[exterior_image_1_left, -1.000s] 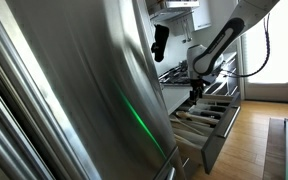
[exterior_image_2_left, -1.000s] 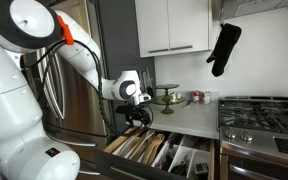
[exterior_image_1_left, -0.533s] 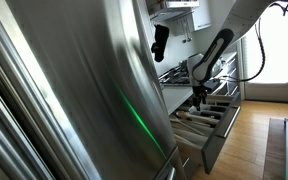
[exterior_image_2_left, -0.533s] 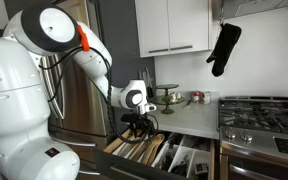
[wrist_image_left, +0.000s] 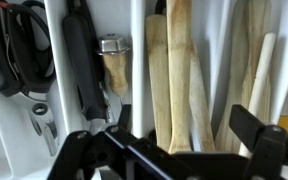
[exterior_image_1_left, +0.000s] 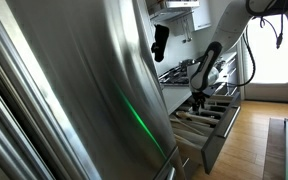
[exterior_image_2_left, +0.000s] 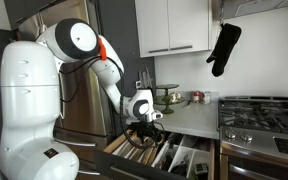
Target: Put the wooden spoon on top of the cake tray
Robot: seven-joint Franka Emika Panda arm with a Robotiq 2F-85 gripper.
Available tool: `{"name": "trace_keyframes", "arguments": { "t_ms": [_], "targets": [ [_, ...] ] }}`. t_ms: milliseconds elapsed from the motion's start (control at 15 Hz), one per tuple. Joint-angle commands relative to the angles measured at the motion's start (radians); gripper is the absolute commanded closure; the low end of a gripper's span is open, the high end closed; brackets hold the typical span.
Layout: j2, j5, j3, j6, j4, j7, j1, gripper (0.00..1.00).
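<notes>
Gripper (exterior_image_2_left: 142,128) hangs low over the open utensil drawer (exterior_image_2_left: 114,147), just below the grey countertop (exterior_image_2_left: 189,120), with the white arm (exterior_image_2_left: 109,75) bent down to it. In the wrist view its jaws stand spread wide with nothing between them. Several wooden spoons (wrist_image_left: 179,70) lie side by side in the drawer compartment right under that gap; I can't tell which one is wanted. One compartment over lies a black-handled utensil (wrist_image_left: 81,60), and beyond it something with black looped handles (wrist_image_left: 16,50). A black oven mitt (exterior_image_2_left: 224,45) hangs above the stove (exterior_image_2_left: 259,108).
</notes>
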State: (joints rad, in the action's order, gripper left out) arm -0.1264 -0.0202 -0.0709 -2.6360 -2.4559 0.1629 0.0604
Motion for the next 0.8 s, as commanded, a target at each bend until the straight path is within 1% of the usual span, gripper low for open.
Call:
{"name": "trace_keyframes", "arguments": {
  "t_ms": [0,67,133,200,267,400,467,600,733],
  "targets": [
    [-0.085,-0.033,0.014,-0.047,0.053,0.034,0.022,0.0],
    [-0.097,-0.055,0.024,-0.052,0.063,0.051,0.029,0.01],
    [-0.11,-0.055,0.027,-0.062,0.072,0.053,0.032,0.1],
    [-0.122,-0.068,0.035,-0.064,0.082,0.068,0.037,0.26],
    [-0.132,-0.079,0.043,-0.067,0.09,0.08,0.043,0.32],
    [-0.147,-0.107,0.061,-0.065,0.106,0.111,0.055,0.49],
    [-0.153,-0.119,0.07,-0.06,0.113,0.126,0.06,0.51],
    [-0.165,-0.139,0.087,-0.059,0.125,0.154,0.072,0.51],
    [-0.176,-0.154,0.1,-0.058,0.134,0.178,0.081,0.48]
  ]
}}
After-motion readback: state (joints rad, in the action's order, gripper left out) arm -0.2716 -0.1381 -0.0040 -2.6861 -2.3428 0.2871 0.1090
